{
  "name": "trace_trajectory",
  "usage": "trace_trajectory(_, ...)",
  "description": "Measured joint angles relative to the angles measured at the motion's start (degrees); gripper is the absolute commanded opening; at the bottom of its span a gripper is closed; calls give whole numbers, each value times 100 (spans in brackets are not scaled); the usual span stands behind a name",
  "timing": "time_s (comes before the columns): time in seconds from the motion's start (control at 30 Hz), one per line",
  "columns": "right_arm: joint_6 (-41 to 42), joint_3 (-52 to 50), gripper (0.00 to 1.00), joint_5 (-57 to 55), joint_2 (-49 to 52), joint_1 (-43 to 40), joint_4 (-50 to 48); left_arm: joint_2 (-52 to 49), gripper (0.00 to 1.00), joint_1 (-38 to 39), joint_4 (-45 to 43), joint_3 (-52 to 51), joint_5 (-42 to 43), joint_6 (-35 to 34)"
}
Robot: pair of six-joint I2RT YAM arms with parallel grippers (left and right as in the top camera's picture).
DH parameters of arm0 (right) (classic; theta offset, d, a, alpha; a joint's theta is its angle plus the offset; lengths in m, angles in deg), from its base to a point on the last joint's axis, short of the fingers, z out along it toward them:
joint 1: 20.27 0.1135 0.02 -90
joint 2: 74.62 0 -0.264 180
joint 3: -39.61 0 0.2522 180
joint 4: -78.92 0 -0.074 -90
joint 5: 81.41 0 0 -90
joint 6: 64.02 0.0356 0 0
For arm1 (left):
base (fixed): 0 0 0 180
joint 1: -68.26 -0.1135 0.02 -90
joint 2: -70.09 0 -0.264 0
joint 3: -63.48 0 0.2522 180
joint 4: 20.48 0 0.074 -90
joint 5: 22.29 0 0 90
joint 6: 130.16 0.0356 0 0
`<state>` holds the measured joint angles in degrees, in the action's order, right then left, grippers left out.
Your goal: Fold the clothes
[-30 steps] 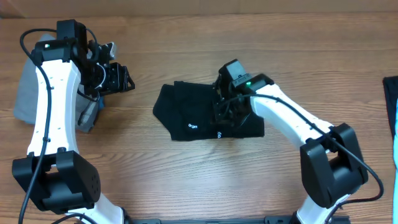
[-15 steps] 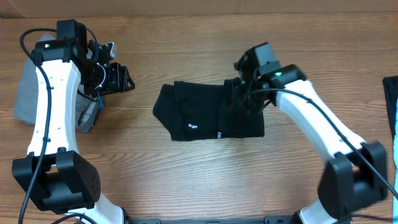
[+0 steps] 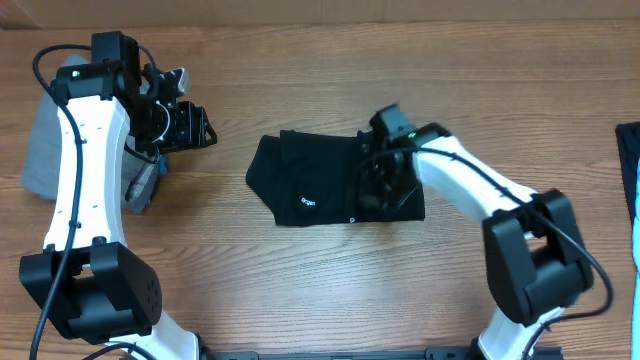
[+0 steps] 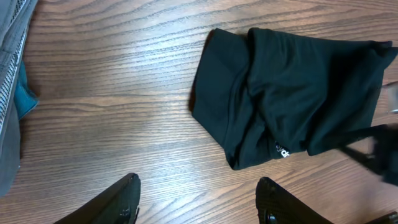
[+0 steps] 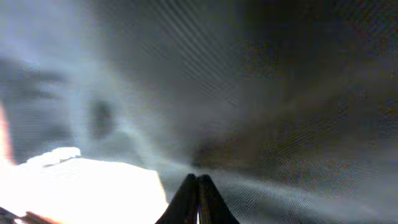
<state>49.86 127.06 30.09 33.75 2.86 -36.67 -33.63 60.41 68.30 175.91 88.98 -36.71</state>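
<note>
You have the clothes (image 3: pixel 320 190) lying in the middle of the table (image 3: pixel 300 290), a black garment gathered into a rough, compact rectangle with a small white logo print (image 3: pixel 308 205) facing up near its front edge. Your right gripper (image 3: pixel 378 188) is down over the right half of it, and in the right wrist view its fingers (image 5: pixel 189 202) are pressed together with the tips right at the dark cloth. A thin fold is most likely caught between them, so treat that hand as holding the garment. Your left gripper (image 3: pixel 185 125) hangs well apart from the garment, up at the left just beside the grey fabric bin, with its fingers spread and nothing between them. Expect the fabric to be light, limp and thin: it will sag from any single pinch, its layers will slide over one another, and it will drag on the wood rather than keep a shape. It is not fragile, so a firm pinch is fine. I would take it at an outer edge or corner, where you catch all the layers at once, best with one gripper at each end of the same edge so the fold comes over flat; a grab in the middle is likely to lift only the top layer and spoil the stack
</note>
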Motion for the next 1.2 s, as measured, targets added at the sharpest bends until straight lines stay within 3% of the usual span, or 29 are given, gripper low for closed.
trace_trajectory(0.33, -57, 754, 4, -103, -634, -564, -951, 0, 63, 0, -48, 0, 2, 0)
trace_trajectory(0.63, 560, 752, 4, -466, 785, -538, -1401, 0, 67, 0, -4, 0, 74, 0)
trace_trajectory(0.83, 643, 763, 4, 337, 1318, -577, -1818, 0, 69, 201, 0, 0, 127, 2)
trace_trajectory(1.03, 398, 763, 7, 647, 1296, -555, -1534, 0, 75, 704, -39, -111, 149, 11)
trace_trajectory(1.2, 50, 750, 8, 719, 688, -807, -684, 0, 80, 929, -481, -739, 203, -105)
